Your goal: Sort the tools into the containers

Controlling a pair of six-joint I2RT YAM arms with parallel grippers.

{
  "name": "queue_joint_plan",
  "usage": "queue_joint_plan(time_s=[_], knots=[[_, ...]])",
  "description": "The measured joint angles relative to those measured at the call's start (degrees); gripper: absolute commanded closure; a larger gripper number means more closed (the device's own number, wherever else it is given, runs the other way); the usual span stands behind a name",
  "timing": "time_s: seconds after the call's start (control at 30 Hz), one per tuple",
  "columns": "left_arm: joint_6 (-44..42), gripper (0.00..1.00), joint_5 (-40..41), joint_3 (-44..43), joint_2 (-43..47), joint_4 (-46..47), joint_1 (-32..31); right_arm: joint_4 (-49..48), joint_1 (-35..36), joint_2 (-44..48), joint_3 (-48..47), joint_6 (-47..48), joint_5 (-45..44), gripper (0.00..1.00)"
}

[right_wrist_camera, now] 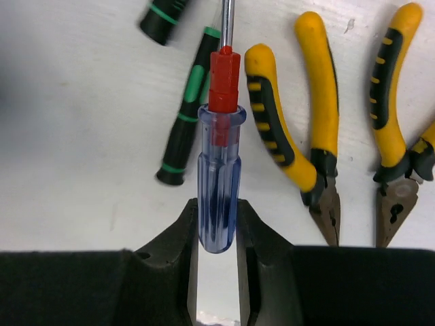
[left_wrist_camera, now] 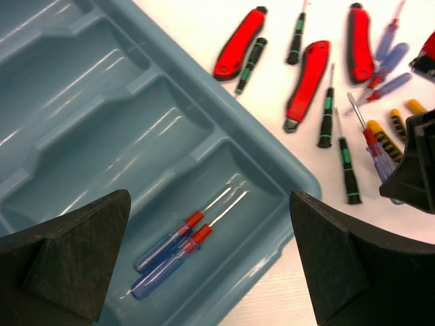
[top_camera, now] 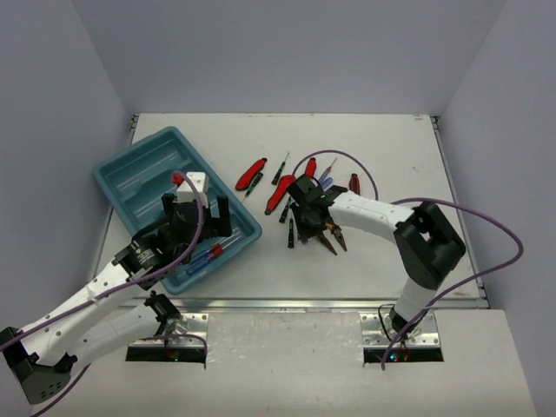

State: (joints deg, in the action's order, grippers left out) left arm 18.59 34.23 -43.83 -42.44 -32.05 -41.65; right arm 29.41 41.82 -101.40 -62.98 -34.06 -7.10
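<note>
The teal tray (top_camera: 130, 165) lies at the left with four long compartments. Two blue-handled screwdrivers (left_wrist_camera: 166, 255) lie in its nearest compartment, also seen from above (top_camera: 207, 256). My left gripper (top_camera: 197, 213) is open and empty over that compartment (left_wrist_camera: 209, 204). My right gripper (top_camera: 306, 195) is shut on a blue-handled screwdriver (right_wrist_camera: 219, 170) by the end of its handle (right_wrist_camera: 217, 210), over the pile of tools. Red-handled cutters (top_camera: 250, 174), thin black-green screwdrivers (left_wrist_camera: 346, 166) and yellow-handled pliers (right_wrist_camera: 285, 129) lie on the white table right of the tray.
More red cutters (left_wrist_camera: 309, 78) and blue screwdrivers (left_wrist_camera: 391, 51) lie spread behind the right gripper. A second pair of pliers (right_wrist_camera: 387, 88) lies at its right. Grey walls stand on three sides. A purple cable (top_camera: 365, 169) loops over the table.
</note>
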Motion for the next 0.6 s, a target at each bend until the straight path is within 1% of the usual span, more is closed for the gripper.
queue_joint_plan(time_s=[0.1,0.2,0.27,0.37,0.5,0.57,0.6], knots=[[1.8,0.00,-3.3,0.0,1.1,1.1,0.0,-0.7,-1.3,8.4,2.2,0.0,3.3,1.00],[5.6,0.00,-7.3,0.2,2.9,3.8,0.0,-4.4,-2.1,16.7,4.2,0.5,8.5,1.00],[8.4,0.00,-11.5,1.5,4.4,8.4,0.0,-7.9,-2.3,20.1,5.1,1.0,14.3,1.00],[12.5,0.00,-18.1,5.0,5.5,16.5,0.0,-13.6,-2.2,22.5,6.9,1.0,23.0,1.00],[18.5,0.05,-24.7,8.6,4.5,26.2,0.0,-20.3,-1.7,26.6,12.0,-0.4,31.3,1.00],[20.9,0.14,-26.3,8.7,2.7,28.8,0.0,-22.0,-1.6,29.7,13.9,-0.9,34.1,1.00],[22.0,0.21,-26.8,8.7,1.8,30.0,0.0,-22.9,-1.6,31.0,14.2,-1.0,35.3,1.00]])
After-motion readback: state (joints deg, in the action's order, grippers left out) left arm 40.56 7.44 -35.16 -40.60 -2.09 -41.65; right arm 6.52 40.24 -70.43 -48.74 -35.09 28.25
